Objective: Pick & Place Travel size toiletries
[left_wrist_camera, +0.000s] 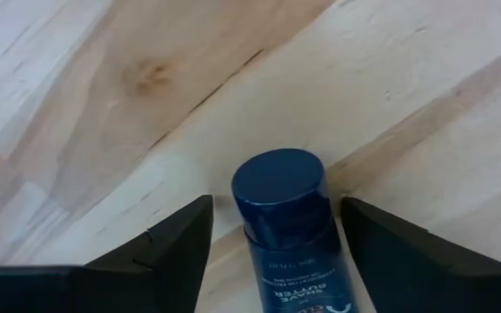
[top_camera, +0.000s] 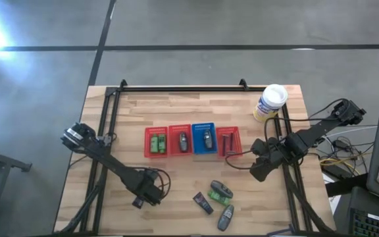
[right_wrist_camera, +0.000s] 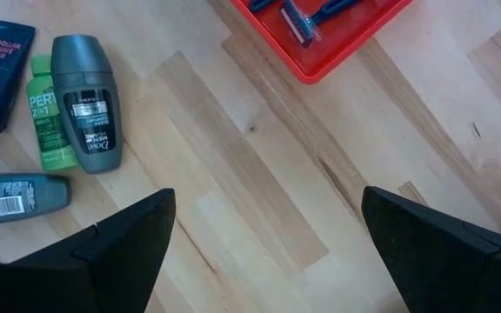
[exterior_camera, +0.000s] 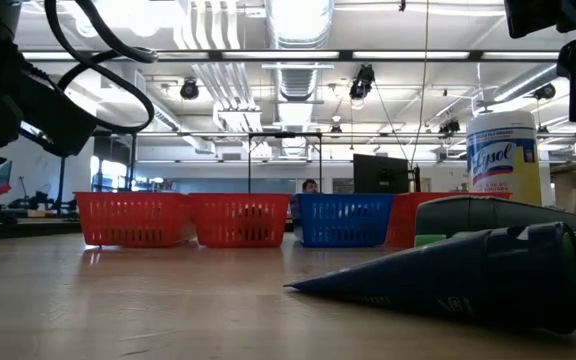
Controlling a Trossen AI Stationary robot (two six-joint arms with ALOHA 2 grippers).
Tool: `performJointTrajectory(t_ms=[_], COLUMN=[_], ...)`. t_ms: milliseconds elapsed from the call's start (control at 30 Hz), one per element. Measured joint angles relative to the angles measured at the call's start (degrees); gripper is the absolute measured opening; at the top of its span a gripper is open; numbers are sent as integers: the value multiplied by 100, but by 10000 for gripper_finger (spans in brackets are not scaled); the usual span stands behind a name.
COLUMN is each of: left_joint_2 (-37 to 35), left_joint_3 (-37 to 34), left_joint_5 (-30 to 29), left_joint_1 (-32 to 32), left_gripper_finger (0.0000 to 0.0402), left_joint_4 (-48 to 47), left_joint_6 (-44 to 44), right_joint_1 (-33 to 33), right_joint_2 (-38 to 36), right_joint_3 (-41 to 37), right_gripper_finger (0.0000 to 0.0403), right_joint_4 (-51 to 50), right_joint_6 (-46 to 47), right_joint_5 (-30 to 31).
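4 mesh baskets are sitting in a row across the middle of the high view: a red basket [top_camera: 155,142] holding green tubes [top_camera: 155,143], a second red basket [top_camera: 180,140] and a blue basket [top_camera: 204,139] each holding a grey bottle, and a third red basket [top_camera: 228,141] with razors [right_wrist_camera: 307,19] in it. A white canister [top_camera: 269,103] is standing at the upper right of the table [top_camera: 110,118], clear of the row.

At the lower middle of that view, loose toiletries are lying together: a dark tube [top_camera: 202,203], a grey oval bottle [top_camera: 221,189] resting on a green tube [right_wrist_camera: 50,119], and another grey bottle [top_camera: 225,217] below them.

The left gripper [top_camera: 143,195] is hanging low at the lower left, its fingers [left_wrist_camera: 168,243] spread with a dark blue tube [left_wrist_camera: 290,235] lying between them, cap pointing outward; gaps are showing on both sides of the tube.

The right gripper [top_camera: 260,168] is hovering right of the baskets, its fingers [right_wrist_camera: 120,239] spread wide over bare wood, the loose toiletries lying well apart from them.
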Motion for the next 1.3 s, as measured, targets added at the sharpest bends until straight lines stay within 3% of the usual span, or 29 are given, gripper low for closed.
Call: performJointTrajectory(t_ms=[267,833,1067,1167,1300], left_joint_2=[0,-202,-1223,-1443,-1202], left_joint_3=[-7,37,198,370,839], left_joint_5=[-2,-62,-1166,-1486,-1938], left_joint_1=[0,121,867,1502,2364], left_gripper_finger=[228,225,236,242,234], left_joint_4=[96,45,174,420,463], left_joint_6=[0,-46,-524,-227,601], right_joint_1=[0,0,0,0,0], right_joint_2=[0,0,0,0,0], right_joint_3=[-13,-24,-24,-31,-33], right_gripper_finger=[366,366,366,366,366], right_joint_4=[2,4,5,9,6], right_joint_6=[-28,-28,-46,-48,-44], right_joint_5=[0,-4,-7,-7,-7])
